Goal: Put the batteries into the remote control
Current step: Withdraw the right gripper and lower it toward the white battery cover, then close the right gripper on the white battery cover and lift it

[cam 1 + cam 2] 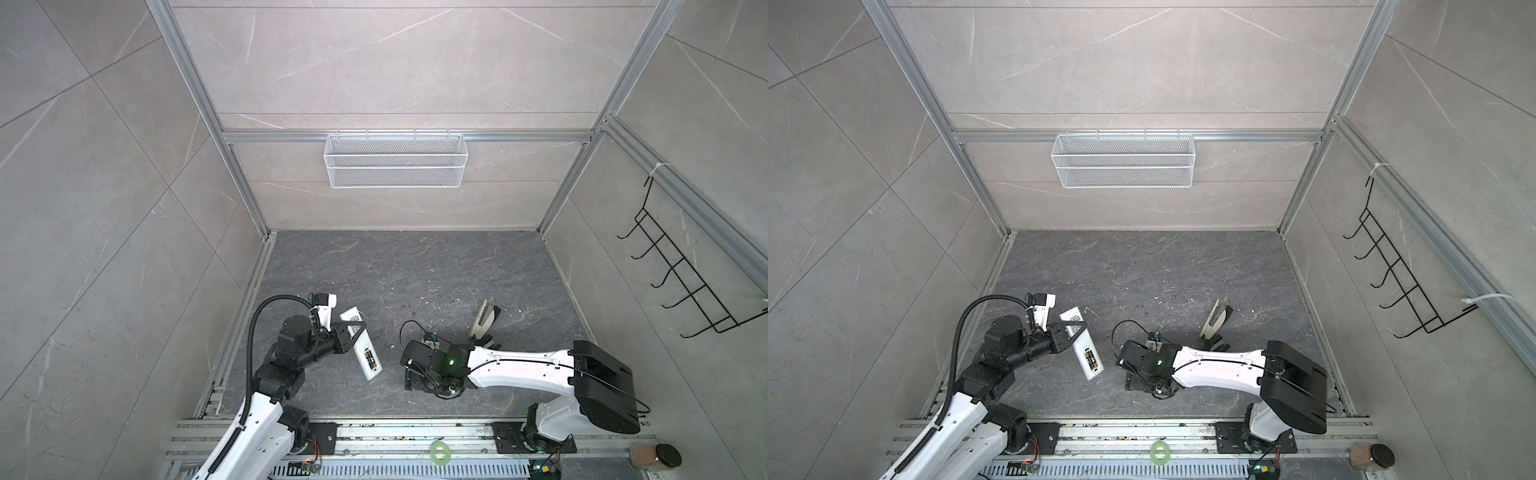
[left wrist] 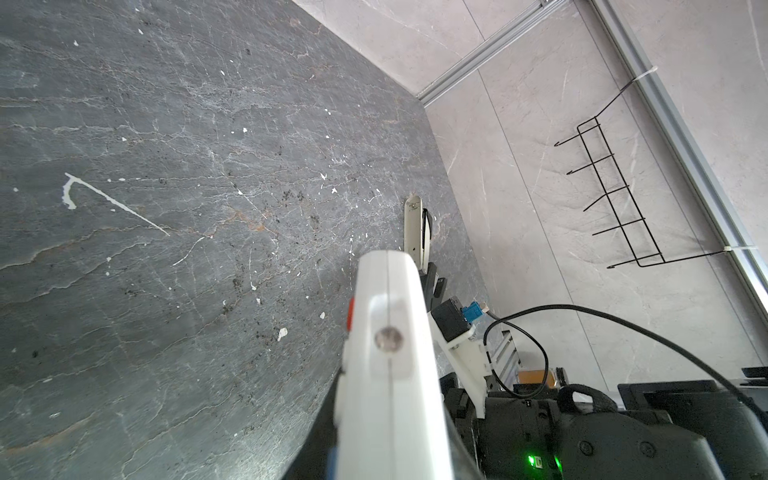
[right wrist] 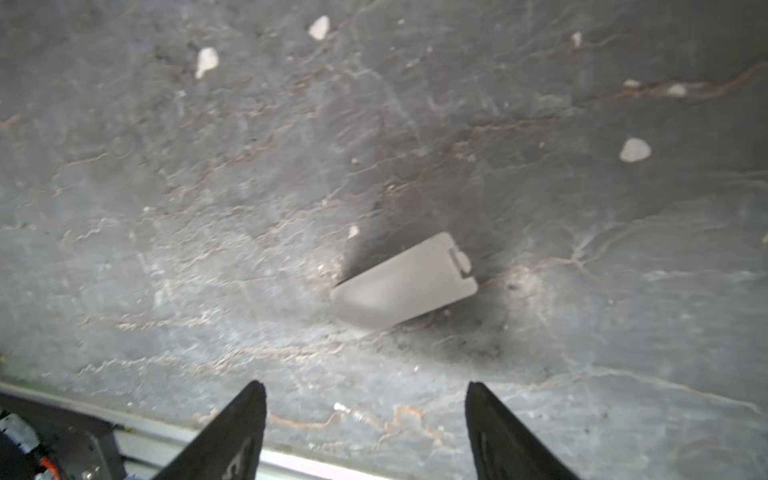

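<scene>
Batteries point(image 1: 371, 360), small dark cylinders with gold-coloured ends, lie in the open compartment on the plain back of the long slim white plastic remote control point(image 1: 361, 347), seen in both top views. How many cells fill the compartment is too small to tell.

Left gripper point(image 1: 352, 332) is clamped across the remote control's upper half, holding it slantwise over the left part of the dark grey stone-patterned tabletop point(image 1: 415, 270). Whether its lower end touches the surface cannot be told. In the left wrist view the remote control's point(image 2: 386, 374) end faces the camera, with a red button at its edge.

Right gripper point(image 3: 365, 384) hovers with its black fingers point(image 3: 232, 432) spread apart. They are clear of the small loose white rectangular cover point(image 3: 405, 282), which lies flat on the tabletop just ahead of them among white crumbs point(image 3: 635, 149).

White wire mesh basket point(image 1: 395, 160) hangs on the aluminium rail of the back wall. Black wire hook rack point(image 1: 685, 270) hangs on the right wall. Green roll of tape point(image 1: 440, 451) rests on the front rail.
</scene>
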`<state>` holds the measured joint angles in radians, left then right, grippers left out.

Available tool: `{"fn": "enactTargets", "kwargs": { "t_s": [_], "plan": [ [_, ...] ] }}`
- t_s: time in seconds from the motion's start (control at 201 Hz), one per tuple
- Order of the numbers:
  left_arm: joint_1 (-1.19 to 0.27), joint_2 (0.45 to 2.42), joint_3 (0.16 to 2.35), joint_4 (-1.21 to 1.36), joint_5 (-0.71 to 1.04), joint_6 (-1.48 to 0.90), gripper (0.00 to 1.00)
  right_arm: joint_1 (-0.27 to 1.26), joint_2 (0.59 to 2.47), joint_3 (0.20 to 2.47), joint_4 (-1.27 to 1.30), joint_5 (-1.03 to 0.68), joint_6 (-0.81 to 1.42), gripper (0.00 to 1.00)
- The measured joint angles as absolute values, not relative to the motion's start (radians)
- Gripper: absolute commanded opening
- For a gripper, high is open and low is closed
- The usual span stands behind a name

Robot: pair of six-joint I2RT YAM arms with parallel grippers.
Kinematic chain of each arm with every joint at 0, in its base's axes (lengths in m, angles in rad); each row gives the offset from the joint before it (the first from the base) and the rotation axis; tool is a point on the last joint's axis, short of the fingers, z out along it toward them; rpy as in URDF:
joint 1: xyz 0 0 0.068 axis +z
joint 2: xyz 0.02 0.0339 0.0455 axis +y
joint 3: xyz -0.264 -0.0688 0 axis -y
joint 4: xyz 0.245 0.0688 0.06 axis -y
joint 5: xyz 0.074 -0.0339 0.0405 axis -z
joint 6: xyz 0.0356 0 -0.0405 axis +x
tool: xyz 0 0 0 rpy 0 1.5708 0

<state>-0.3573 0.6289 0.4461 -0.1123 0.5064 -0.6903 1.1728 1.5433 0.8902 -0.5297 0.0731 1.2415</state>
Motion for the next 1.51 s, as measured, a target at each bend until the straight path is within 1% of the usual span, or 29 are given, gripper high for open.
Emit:
{"fn": "enactTargets", "kwargs": {
  "t_s": [0.319,0.473,0.677,0.956,1.509],
  "plan": [
    [-0.357,0.652,0.445,-0.112,0.506,-0.69,0.0,1.09,1.577,0.872,-0.459,0.035,1.211,0.76],
    [-0.357,0.657,0.444,-0.112,0.506,-0.69,0.0,1.082,1.672,0.96,-0.497,0.008,1.147,0.75],
    [-0.357,0.659,0.444,-0.112,0.506,-0.69,0.0,1.082,1.704,1.024,-0.523,0.002,1.087,0.75],
    [-0.357,0.653,0.444,-0.113,0.506,-0.688,0.0,1.082,1.812,1.126,-0.581,0.003,0.994,0.73],
    [-0.357,0.649,0.444,-0.113,0.506,-0.688,0.0,1.082,1.827,1.194,-0.711,0.048,0.904,0.71]
  ]
}}
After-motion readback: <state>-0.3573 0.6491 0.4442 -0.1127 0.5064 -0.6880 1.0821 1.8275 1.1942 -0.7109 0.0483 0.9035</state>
